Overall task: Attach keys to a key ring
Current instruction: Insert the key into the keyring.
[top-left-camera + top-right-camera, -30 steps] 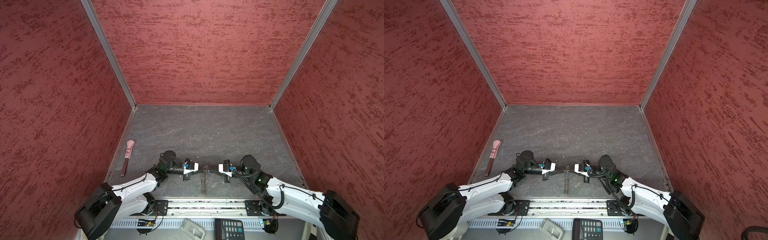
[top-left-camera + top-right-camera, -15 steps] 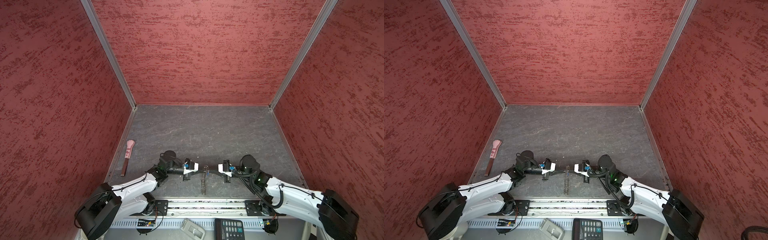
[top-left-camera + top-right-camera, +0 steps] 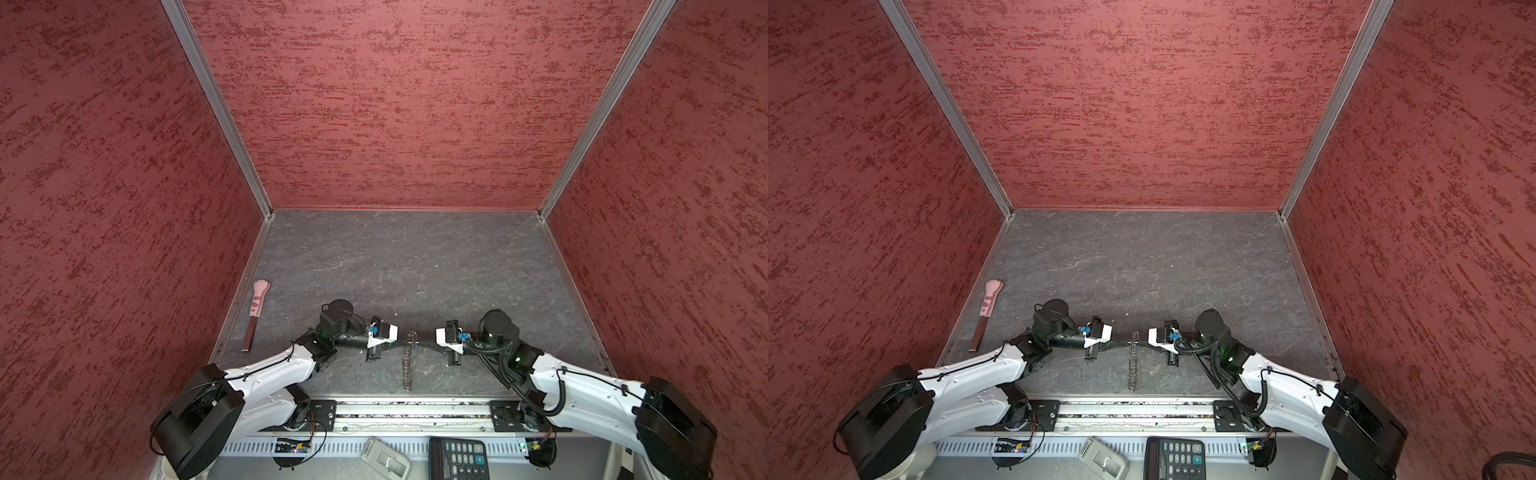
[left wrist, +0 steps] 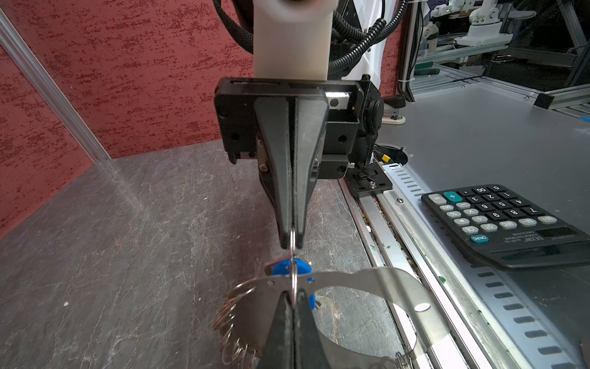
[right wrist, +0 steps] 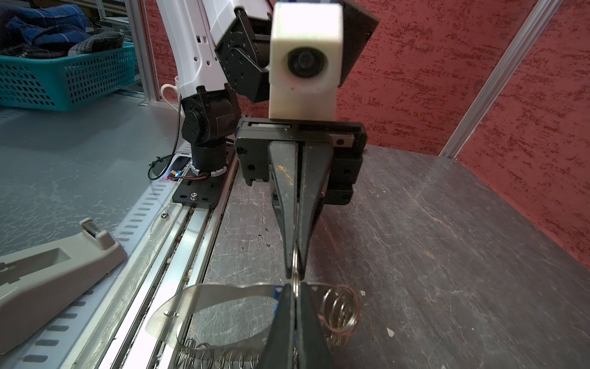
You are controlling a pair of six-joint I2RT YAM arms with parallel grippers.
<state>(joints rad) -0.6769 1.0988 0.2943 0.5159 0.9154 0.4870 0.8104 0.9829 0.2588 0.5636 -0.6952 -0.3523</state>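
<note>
In both top views my two grippers meet tip to tip low over the front middle of the table: left gripper (image 3: 404, 341) (image 3: 1126, 341), right gripper (image 3: 420, 343) (image 3: 1143, 343). Between them hangs the key ring (image 3: 409, 368) (image 3: 1133, 369), seen as a row of silver links. The wrist views show it as a thin shiny hoop (image 4: 386, 279) (image 5: 191, 295) carrying several silver links (image 4: 231, 319) (image 5: 341, 308). Both grippers (image 4: 292, 298) (image 5: 295, 287) are shut on one small silver ring (image 4: 293, 271) (image 5: 296, 263). The blue key tag (image 4: 282, 268) hangs just behind the hoop.
A pink paw-tipped stick (image 3: 255, 311) lies along the left wall. In front of the table edge run a metal rail (image 3: 411, 409), a black calculator (image 3: 459, 457) and a grey tape dispenser (image 3: 384, 459). Red walls close in three sides.
</note>
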